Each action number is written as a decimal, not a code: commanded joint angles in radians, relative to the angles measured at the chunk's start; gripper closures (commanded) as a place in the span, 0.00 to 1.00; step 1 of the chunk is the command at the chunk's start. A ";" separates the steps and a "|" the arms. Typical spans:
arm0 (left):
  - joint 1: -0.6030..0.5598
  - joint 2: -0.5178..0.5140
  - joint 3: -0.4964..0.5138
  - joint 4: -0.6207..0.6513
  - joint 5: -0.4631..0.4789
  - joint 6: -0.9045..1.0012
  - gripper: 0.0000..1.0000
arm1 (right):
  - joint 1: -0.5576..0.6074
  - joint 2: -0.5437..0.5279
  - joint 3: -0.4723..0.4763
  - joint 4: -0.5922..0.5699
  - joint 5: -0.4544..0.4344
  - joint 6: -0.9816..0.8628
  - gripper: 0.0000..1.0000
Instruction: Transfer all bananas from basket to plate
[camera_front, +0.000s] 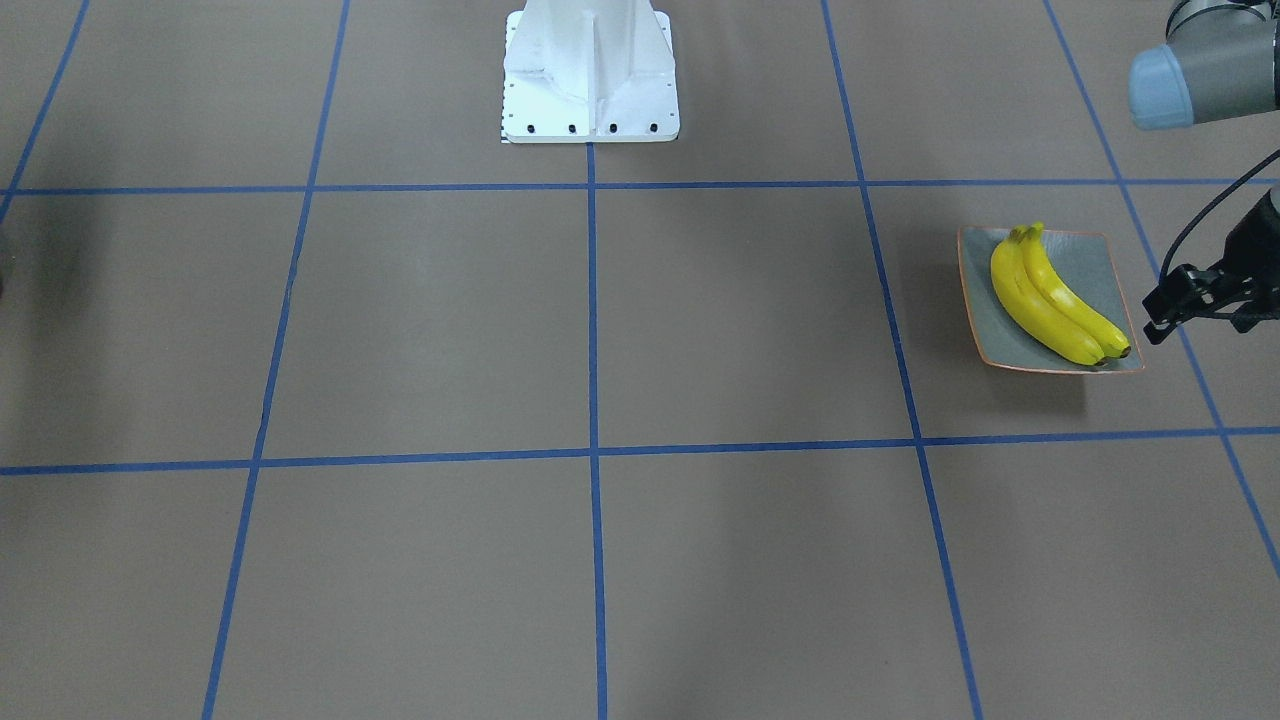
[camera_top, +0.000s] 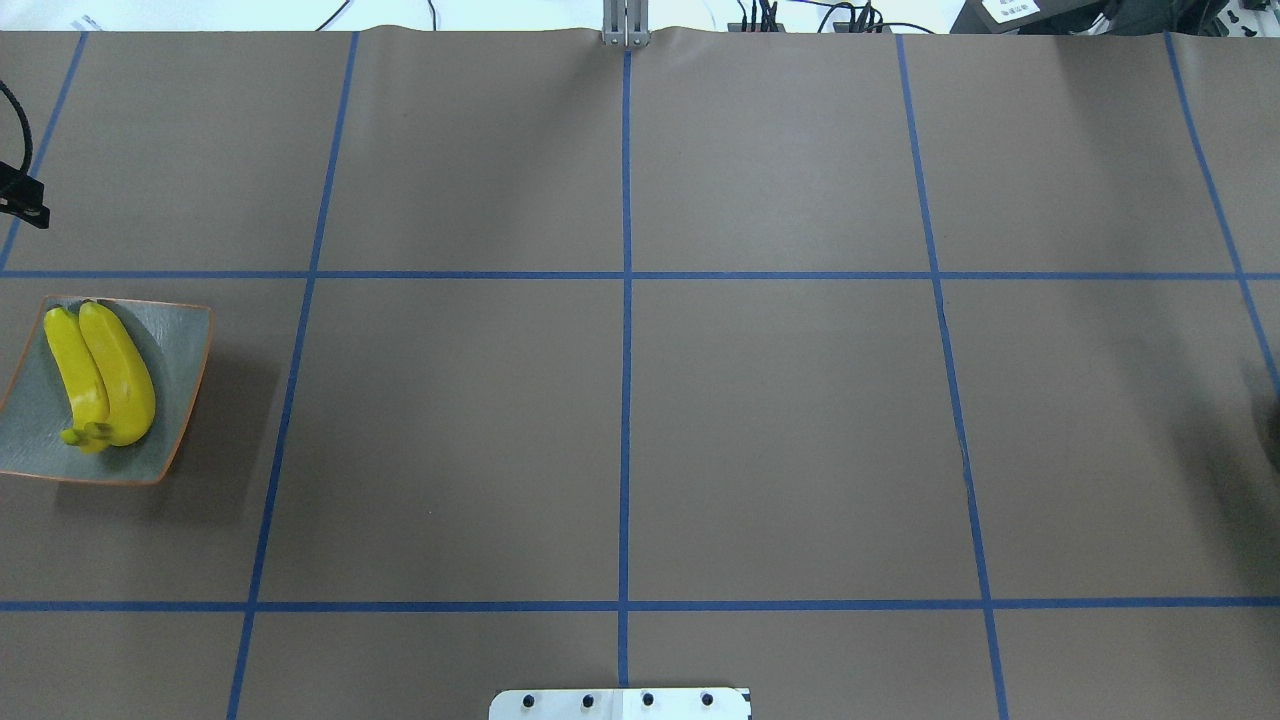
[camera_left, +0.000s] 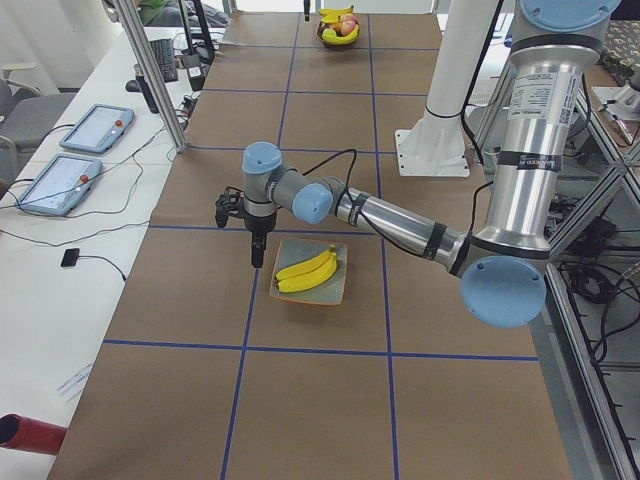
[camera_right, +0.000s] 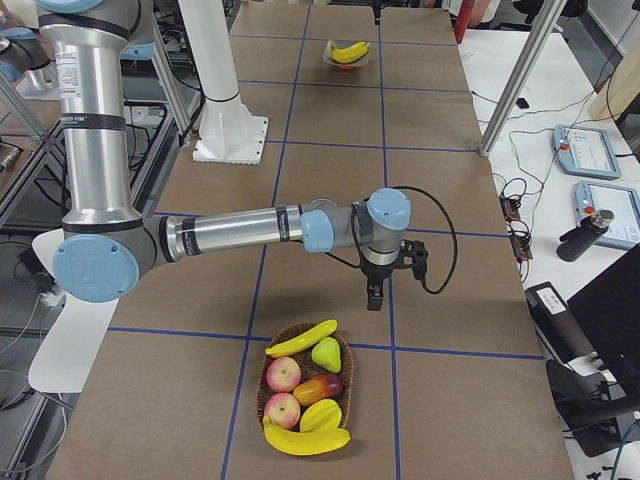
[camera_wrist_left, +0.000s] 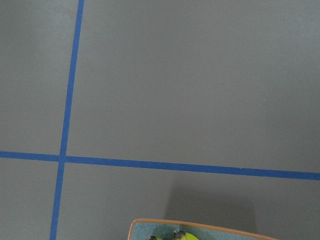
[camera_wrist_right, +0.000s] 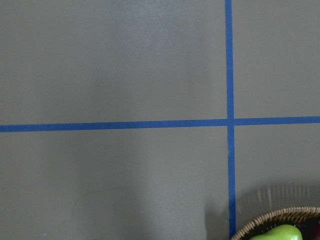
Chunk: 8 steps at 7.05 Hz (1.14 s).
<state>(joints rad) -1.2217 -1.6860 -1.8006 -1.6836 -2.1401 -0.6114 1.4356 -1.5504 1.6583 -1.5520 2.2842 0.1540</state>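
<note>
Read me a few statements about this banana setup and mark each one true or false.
1. Two bananas lie side by side on the plate. True.
2. The basket holds no bananas. False: one banana lies at its far end and another banana at its near end in the exterior right view.
3. The left gripper hangs directly over the plate. False: it is beside the plate, over the table.
4. The basket also holds a green pear and red apples. True.
</note>
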 joint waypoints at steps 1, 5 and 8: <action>-0.001 0.002 -0.006 -0.001 -0.001 -0.005 0.00 | 0.084 -0.026 -0.097 0.026 0.029 -0.180 0.00; 0.001 0.005 -0.037 0.005 -0.014 -0.010 0.00 | 0.175 -0.085 -0.129 0.029 0.021 -0.345 0.00; 0.001 0.003 -0.036 0.005 -0.015 -0.010 0.00 | 0.265 -0.082 -0.170 0.026 -0.011 -0.454 0.00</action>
<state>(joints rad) -1.2211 -1.6826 -1.8366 -1.6782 -2.1548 -0.6212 1.6626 -1.6336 1.5069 -1.5246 2.2924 -0.2480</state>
